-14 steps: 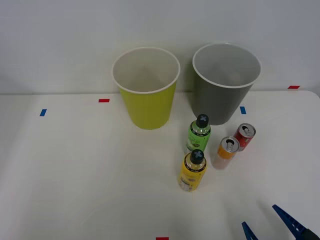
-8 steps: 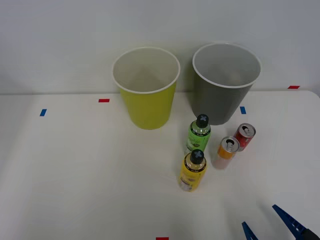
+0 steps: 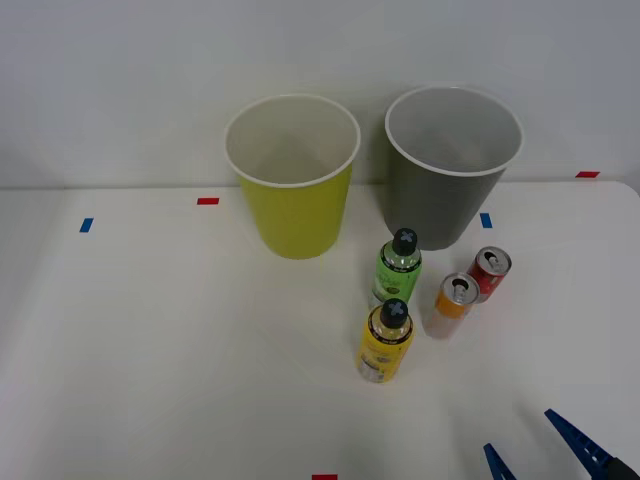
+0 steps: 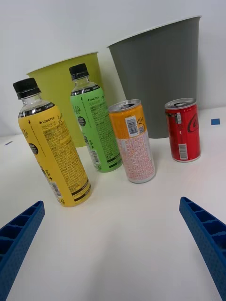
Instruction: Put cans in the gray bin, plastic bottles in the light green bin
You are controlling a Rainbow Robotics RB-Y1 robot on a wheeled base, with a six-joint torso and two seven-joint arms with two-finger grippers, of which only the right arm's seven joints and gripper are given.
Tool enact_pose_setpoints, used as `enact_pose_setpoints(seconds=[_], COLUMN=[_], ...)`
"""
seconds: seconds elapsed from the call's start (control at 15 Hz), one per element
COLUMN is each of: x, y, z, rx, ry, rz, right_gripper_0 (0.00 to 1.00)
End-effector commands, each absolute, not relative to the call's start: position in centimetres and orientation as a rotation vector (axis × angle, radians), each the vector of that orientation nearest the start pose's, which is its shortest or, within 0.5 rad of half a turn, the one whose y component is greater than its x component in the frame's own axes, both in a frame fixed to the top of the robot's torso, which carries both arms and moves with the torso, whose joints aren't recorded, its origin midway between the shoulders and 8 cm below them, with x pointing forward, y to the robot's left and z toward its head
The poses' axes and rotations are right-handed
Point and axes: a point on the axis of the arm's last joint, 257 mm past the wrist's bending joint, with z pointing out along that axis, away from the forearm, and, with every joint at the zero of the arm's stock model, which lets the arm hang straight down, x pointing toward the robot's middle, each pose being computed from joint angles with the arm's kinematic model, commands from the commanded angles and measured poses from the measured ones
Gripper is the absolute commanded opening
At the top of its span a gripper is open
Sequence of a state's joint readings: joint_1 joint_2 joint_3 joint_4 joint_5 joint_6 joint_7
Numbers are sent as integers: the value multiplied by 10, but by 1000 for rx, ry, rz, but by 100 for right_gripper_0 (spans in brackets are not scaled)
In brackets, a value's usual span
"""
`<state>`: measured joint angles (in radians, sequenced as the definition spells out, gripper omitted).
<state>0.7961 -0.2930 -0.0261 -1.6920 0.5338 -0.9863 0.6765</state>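
1. Cans: orange can [image 3: 456, 304] and red can [image 3: 490, 273] are standing upright on the table [image 3: 150, 350], just in front of the gray bin [image 3: 452, 165].
2. Plastic bottles, green [image 3: 398, 266] and yellow [image 3: 386, 340], are standing upright to their left, the light green bin [image 3: 292, 175] beyond.
3. Right end effector [image 3: 540, 450] is hovering empty, fingers apart, near the table's front edge; everything is lying ahead, the orange can [image 4: 132, 140] centred between its fingers.

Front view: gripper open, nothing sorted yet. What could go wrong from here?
The orange can and red can stand close together, so closing the open gripper on one may tip the other. The yellow bottle stands near the gripper's approach and could get knocked. The gray bin and green bin sit side by side; a drop could miss.
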Motion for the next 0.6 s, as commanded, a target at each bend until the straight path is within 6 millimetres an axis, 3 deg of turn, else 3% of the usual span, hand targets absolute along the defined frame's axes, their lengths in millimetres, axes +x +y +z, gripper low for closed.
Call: enact_pose_setpoints(seconds=[0.07, 0.6], x=[237, 237], y=[-241, -241], z=[-276, -276], rx=[-200, -200], ry=[1493, 1493], rz=[491, 491], right_gripper_0=[100, 100])
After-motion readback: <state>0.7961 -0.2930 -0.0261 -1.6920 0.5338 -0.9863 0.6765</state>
